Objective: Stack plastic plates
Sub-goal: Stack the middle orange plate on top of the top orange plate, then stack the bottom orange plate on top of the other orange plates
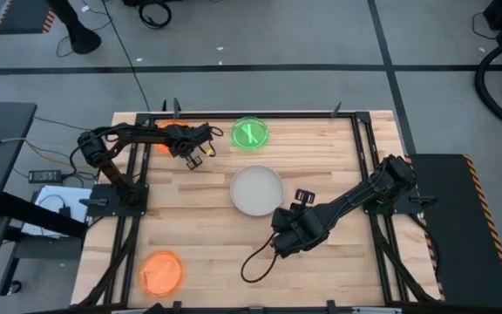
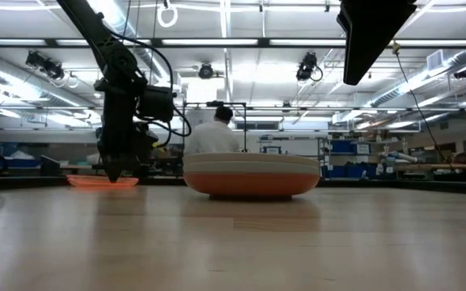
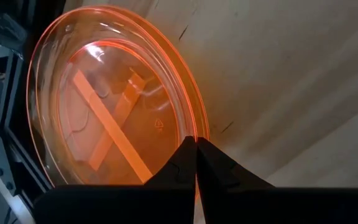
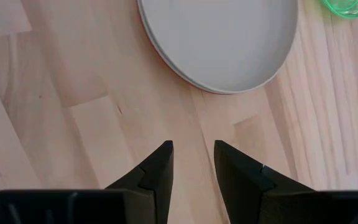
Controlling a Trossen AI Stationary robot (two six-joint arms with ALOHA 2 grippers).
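Plates scattered over the wooden table point(image 1: 190, 227): small neon orange plate point(image 1: 157, 138) at the far left edge, mostly hidden under the left arm; neon green plate point(image 1: 250, 133) at the far edge, middle; second orange plate point(image 1: 160, 271) near the front left corner; stack of larger plates point(image 1: 256, 191) in the centre, beige on top, red-orange at the base in the low view point(image 2: 252, 187). Left gripper point(image 3: 196, 163) down at the rim of the far orange plate point(image 3: 114, 106), fingers drawn together with the rim's near edge between the tips, so apparently pinching it, though how firm the hold is cannot be made out. Right gripper point(image 4: 193, 163) hovering over bare wood just beside the central stack point(image 4: 219, 37), fingers slightly parted, holding nothing. Key relation for what follows: from the pinched orange plate, central stack lying toward the table's middle and to the robot's right, with the green plate between them along the far edge but off the direct line. Left arm far nearer to this plate, right arm nearer to the stack. Round plate, no long axis to align; probably a release, leaving the plate at the far left.
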